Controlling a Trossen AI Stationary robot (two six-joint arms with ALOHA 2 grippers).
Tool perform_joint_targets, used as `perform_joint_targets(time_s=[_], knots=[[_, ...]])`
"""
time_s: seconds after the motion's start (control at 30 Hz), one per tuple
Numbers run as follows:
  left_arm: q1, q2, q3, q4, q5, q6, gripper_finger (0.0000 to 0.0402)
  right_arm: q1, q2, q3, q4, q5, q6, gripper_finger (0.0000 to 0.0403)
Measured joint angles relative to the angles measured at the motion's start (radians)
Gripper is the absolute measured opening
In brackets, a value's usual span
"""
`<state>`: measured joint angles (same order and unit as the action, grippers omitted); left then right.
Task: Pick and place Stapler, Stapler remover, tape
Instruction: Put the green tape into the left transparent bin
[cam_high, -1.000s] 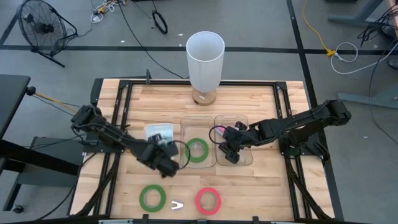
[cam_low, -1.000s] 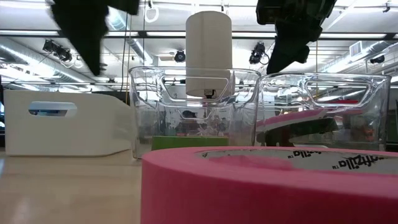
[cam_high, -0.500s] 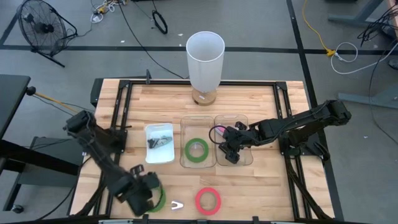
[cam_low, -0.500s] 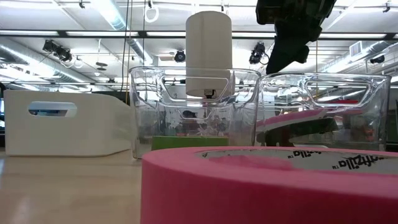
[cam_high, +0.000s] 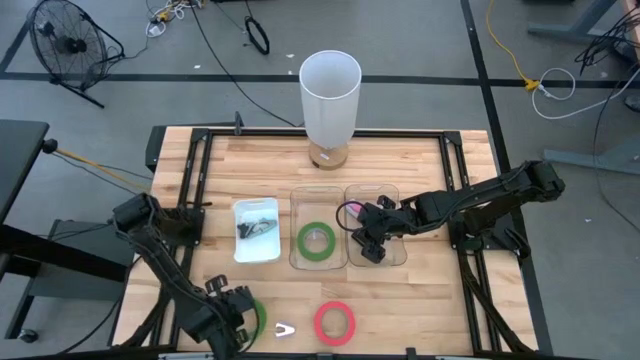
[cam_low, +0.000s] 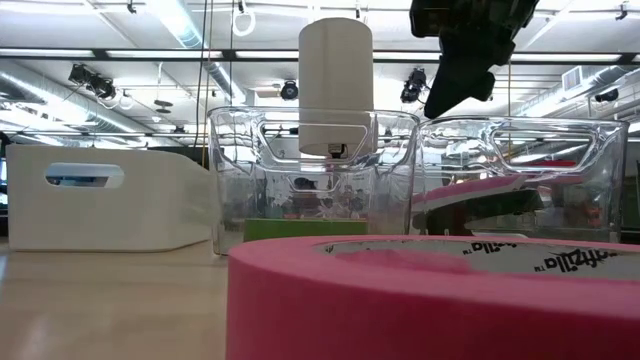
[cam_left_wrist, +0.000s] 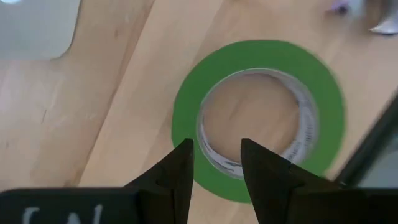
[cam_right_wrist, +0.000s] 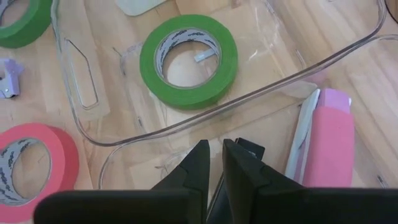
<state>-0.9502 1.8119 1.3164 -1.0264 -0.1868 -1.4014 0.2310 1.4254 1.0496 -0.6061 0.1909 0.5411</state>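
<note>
A green tape roll (cam_left_wrist: 258, 118) lies flat on the table near the front left and also shows in the high view (cam_high: 256, 318). My left gripper (cam_left_wrist: 214, 146) is open over it (cam_high: 230, 320), pointing down. One finger is over the ring's wall and the other over its open centre. A second green roll (cam_high: 317, 241) lies in the middle clear bin. The red-pink roll (cam_high: 334, 322) and the small stapler remover (cam_high: 285, 328) lie at the front. The pink stapler (cam_right_wrist: 329, 137) lies in the right clear bin. My right gripper (cam_right_wrist: 216, 146) is nearly shut, most likely on something, above that bin (cam_high: 368, 244). My left gripper stands over the near wall of the green roll (cam_left_wrist: 186, 134), fingers pointing down. I cannot tell whether the fingertips touch it.
A white tray (cam_high: 257, 230) holding a dark object stands left of the bins. A tall white cylinder (cam_high: 330, 95) stands at the table's far edge. The clear bin walls (cam_low: 310, 180) rise between the tray and the stapler.
My left gripper has swung from beside the middle bin toward the table's near left corner and come down over the front green roll. It has left the low view. The tape rolls and the stapler have stayed in place.
</note>
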Motion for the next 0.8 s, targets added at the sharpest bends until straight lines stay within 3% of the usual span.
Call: perform_joint_targets(time_s=[0.5, 0.8], knots=[[0.030, 0.099, -0.001, -0.065, 0.050, 0.023, 0.0138, 0.000, 0.000, 0.000, 0.010, 0.000, 0.000, 0.0048], [0.031, 0.099, -0.029, 0.014, 0.065, 0.009, 0.0138, 0.021, 0.000, 0.000, 0.009, 0.001, 0.000, 0.0048]])
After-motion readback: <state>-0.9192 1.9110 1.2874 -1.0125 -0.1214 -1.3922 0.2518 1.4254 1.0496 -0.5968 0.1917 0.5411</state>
